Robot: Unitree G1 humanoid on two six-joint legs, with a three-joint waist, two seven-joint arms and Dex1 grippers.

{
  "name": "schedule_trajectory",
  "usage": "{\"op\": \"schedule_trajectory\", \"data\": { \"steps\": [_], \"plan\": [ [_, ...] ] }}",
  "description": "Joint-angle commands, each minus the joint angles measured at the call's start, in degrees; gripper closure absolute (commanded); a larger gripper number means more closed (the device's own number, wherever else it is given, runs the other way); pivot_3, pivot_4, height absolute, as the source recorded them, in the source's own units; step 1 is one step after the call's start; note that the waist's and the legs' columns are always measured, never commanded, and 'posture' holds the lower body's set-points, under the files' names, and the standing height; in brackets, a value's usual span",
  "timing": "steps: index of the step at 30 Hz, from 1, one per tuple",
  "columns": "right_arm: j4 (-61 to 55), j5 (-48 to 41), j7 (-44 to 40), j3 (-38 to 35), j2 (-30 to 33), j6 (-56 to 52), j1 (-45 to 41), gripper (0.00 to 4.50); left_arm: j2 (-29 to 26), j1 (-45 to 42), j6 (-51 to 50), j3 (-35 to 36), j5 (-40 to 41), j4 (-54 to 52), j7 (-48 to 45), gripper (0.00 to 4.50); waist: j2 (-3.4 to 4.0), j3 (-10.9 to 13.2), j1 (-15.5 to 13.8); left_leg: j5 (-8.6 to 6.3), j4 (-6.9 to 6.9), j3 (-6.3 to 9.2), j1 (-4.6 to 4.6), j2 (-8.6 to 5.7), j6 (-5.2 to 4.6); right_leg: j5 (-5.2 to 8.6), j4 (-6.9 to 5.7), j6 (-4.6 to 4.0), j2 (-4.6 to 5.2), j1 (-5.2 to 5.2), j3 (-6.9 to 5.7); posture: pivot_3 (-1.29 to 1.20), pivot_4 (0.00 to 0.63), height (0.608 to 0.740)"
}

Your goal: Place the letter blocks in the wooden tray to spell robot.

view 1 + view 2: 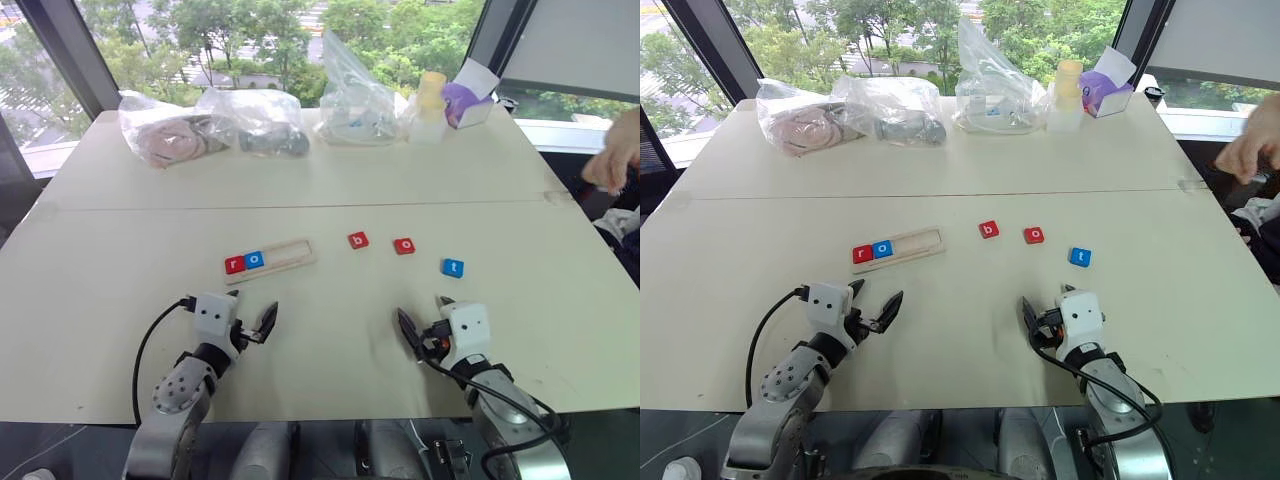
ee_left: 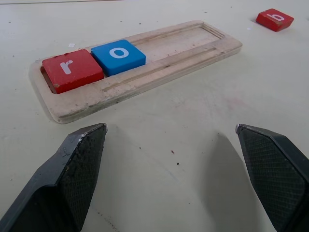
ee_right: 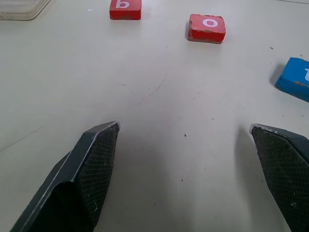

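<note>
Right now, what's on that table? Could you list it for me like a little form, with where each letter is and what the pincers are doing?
Tray: holds red r and blue o at its left end; the rest is bare
Loose tiles: red b, red o, blue t, in a row right of the tray
Left pincer: open, empty, near the tray
Right pincer: open, empty, near the loose tiles
Far edge: plastic bags, a purple box
Person: a hand at the right side
</note>
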State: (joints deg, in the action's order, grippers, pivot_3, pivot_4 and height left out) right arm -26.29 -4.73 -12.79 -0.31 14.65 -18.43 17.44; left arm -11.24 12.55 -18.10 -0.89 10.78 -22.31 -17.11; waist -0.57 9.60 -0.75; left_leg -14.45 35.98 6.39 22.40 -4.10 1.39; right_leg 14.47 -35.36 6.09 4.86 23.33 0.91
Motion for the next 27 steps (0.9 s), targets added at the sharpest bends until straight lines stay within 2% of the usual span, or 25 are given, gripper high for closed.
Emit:
{"op": "schedule_trajectory", "data": {
  "steps": [1, 13, 27],
  "plan": [
    [-1.28, -0.08, -0.57, -0.42, 0.60, -0.50, -0.10, 0.08, 0.09, -0.61, 0.44, -0.52, -0.20, -0.96, 0.35, 0.00, 0.00, 0.00, -0.01, 0.00, 0.00, 0.00, 0.00, 0.00, 0.00, 0.00, 0.00, 0.00, 0.00, 0.00, 0.00, 0.00, 0.150, 0.740],
    [2.07, 0.06, -3.40, -0.52, 2.01, 1.61, -2.84, 0.08, 0.15, -1.18, -7.08, -0.42, 2.31, -10.28, 1.81, 0.00, -0.01, 0.02, 0.07, 0.01, 0.05, 0.00, 0.00, 0.01, 0.00, -0.03, -0.05, -0.03, -0.05, 0.00, -0.01, 0.00, 0.150, 0.740],
    [3.23, -0.27, -6.30, -0.96, 4.87, 2.01, -8.25, 0.08, -1.75, -5.26, -9.81, 0.56, 3.56, -9.90, 0.86, 0.00, -0.01, 0.03, 0.00, 0.01, 0.08, -0.03, 0.01, -0.02, -0.01, -0.16, -0.07, -0.22, -0.16, 0.00, -0.04, 0.00, 0.150, 0.740]
  ]
}}
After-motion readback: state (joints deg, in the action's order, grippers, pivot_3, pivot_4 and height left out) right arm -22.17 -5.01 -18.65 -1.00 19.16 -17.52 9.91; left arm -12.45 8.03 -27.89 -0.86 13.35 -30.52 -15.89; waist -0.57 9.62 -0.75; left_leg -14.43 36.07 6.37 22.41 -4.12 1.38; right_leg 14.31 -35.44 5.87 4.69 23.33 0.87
